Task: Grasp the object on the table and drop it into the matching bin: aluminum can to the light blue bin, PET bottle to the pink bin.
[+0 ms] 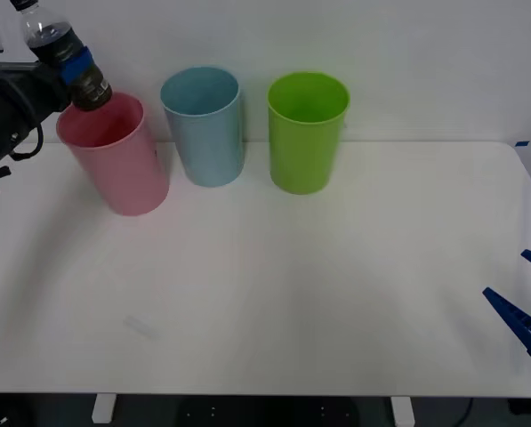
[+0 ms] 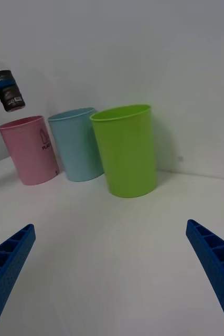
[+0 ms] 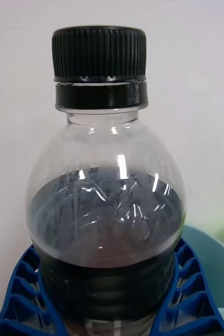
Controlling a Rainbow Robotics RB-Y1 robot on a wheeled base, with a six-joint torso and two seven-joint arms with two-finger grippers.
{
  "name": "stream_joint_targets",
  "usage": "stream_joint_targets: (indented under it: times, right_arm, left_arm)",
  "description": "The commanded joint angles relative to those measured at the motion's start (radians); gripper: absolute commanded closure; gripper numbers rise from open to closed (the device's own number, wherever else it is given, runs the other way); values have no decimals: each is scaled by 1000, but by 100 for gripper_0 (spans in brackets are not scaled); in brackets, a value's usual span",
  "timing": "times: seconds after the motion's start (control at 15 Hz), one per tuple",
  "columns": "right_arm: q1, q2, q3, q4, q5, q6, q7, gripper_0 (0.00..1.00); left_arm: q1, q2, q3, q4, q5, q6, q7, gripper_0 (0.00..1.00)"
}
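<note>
Both fingers of my left gripper [image 1: 76, 67] clench the PET bottle [image 1: 65, 52], seemingly over the pink bin [image 1: 114, 156]; right gripper [image 2: 112, 273] released.

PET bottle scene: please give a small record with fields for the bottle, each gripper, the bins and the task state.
bottle: PET bottle, black cap, dark label, held tilted in the air above the pink bin's rim
left gripper: left gripper, shut on the bottle's body, over the pink bin
right gripper: right gripper, open, well above the table at the robot's right, holding nothing
bins: pink, light blue bin, green bin, upright in a row, left to right
task state: bottle not yet dropped
</note>
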Motion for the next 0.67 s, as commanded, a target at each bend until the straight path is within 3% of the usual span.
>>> stream_joint_targets:
  times: [0.07,0.47,0.53,0.6,0.67]
  right_arm:
    - [0,0,0,0,0,0,0,0]
    - [0,0,0,0,0,0,0,0]
    - [0,0,0,0,0,0,0,0]
    - [0,0,0,0,0,0,0,0]
    - [0,0,0,0,0,0,0,0]
  left_arm:
    - [-65,-36,-19,87,-18,-1,-12,100]
    - [-75,-50,-19,100,-35,-1,-19,100]
    - [-75,-50,-19,100,-36,-1,-19,92]
    - [-75,-50,-19,100,-38,-1,-21,69]
    - [-75,-50,-17,100,-39,-1,-26,0]
